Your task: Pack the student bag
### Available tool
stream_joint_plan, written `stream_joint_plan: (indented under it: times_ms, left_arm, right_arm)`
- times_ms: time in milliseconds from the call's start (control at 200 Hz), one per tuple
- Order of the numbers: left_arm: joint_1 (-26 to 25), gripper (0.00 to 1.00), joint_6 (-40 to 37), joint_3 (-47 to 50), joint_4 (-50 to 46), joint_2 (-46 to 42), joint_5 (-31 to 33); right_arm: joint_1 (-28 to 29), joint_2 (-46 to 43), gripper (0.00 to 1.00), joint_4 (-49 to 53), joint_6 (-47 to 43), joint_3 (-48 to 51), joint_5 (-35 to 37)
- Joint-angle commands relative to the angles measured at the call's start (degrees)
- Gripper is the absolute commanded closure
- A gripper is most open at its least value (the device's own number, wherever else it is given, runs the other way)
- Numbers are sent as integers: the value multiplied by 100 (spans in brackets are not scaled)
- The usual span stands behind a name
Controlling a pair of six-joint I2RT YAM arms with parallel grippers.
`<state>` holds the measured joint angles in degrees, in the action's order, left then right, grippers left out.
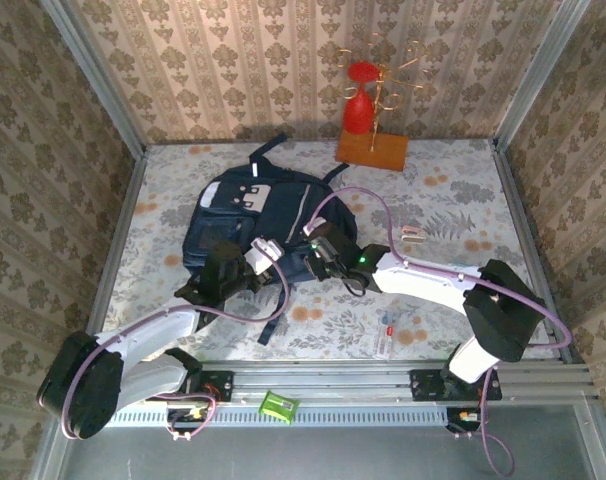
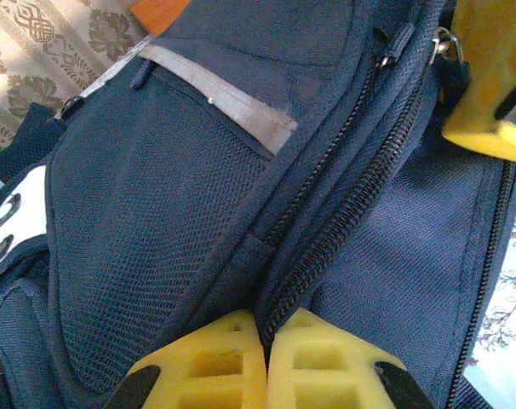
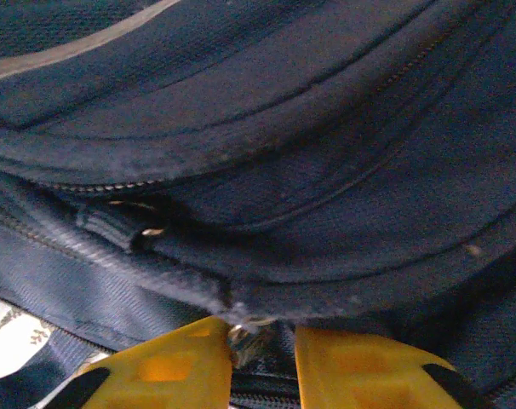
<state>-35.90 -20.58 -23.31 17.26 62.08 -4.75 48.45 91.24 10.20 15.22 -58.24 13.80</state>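
Bag [image 1: 248,225], dark navy, lies flat in the middle of the table [image 1: 453,200], with its grey-white front patch facing up and toward the far wall. Both arms meet at its near edge, over a zipper [image 2: 343,221] that runs along its side. The left gripper [image 1: 270,250] is clenched, its yellow fingers pressed together on a fold of fabric right beside the zipper teeth. The right gripper [image 1: 316,252] sits just beside it. Its wrist view shows a small metal pull [image 3: 248,337] between fingers that stand slightly apart, and I cannot tell whether they grip the pull or only bracket it. The step in hand appears to be opening the bag for packing. To do it well, the left should hold the fabric taut as an anchor. The right should close squarely on the pull and draw it along the zipper line, not upward, so the teeth do not snag. A wooden stand [image 1: 373,150] sits well apart at the far edge.
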Motion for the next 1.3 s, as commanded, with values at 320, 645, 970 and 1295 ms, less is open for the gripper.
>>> stream_joint_plan:
  times_ms: [320, 645, 970, 1295]
  left_arm:
    - [158, 100, 175, 57, 476, -256, 115]
    - [224, 100, 226, 45, 412, -266, 18]
    - [-926, 25, -679, -462, -228, -486, -227]
    - [-1354, 35, -1361, -1220, -122, 709, 204]
  right_arm:
    - [-900, -867, 100, -387, 76, 738, -276]
    - [-1442, -995, 100, -317, 223, 677, -1639]
    - [-1198, -1730, 100, -200, 135, 794, -3273]
    - [-1005, -1935, 100, -275, 93, 908, -3788]
